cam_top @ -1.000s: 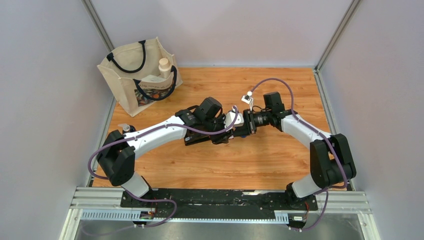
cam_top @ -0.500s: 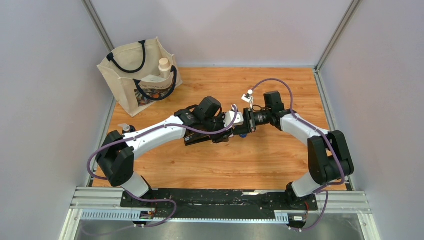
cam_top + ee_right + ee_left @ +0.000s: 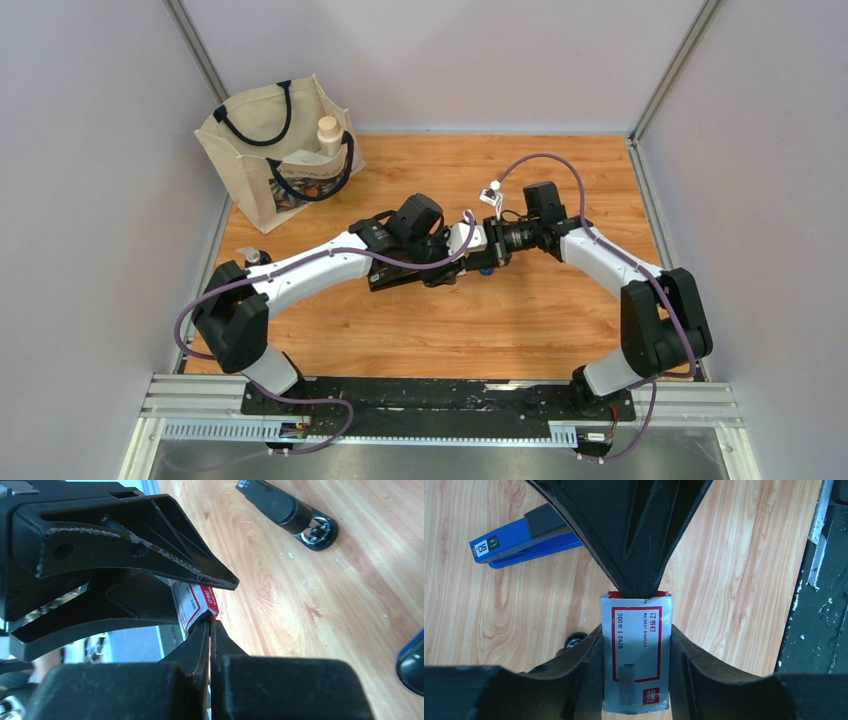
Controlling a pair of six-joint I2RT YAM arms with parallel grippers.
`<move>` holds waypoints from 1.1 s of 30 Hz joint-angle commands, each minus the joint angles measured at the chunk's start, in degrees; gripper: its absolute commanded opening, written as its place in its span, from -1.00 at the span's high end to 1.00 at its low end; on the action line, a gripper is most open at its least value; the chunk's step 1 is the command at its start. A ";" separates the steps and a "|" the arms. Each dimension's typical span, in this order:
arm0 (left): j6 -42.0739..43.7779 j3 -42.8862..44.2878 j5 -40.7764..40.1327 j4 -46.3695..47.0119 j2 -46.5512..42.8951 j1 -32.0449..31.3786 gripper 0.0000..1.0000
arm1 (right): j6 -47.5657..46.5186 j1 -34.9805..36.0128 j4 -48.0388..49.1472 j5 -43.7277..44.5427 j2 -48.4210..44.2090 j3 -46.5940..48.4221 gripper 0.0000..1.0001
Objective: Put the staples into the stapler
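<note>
left fingers [image 3: 589, 680] flank staples [image 3: 636, 652], right fingers [image 3: 200, 645] pinch its end

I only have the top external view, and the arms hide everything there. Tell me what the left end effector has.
Observer: The left end effector clamps a small flat silver-grey cardboard staple box with red print by its long sides.
Operator: Report the right one.
Observer: The right end effector is shut, with its tips at the box's red end. I cannot confirm a pinched flap.
Operator: Locate the stapler.
Observer: The blue plastic desk stapler lies on the wooden table, apart from the box.
</note>
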 commanded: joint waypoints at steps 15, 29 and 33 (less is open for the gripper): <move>-0.83 -0.46 2.32 3.48 -2.15 -0.27 0.78 | -13.12 0.30 -5.42 28.29 -6.62 1.92 1.00; -0.83 -0.55 3.81 3.30 -1.54 -0.18 0.78 | -15.14 -2.50 -5.77 24.51 -11.36 2.27 0.42; -1.45 -0.20 5.13 3.30 -0.04 -0.36 0.78 | -15.41 -8.03 -5.95 26.62 -14.26 2.71 -0.03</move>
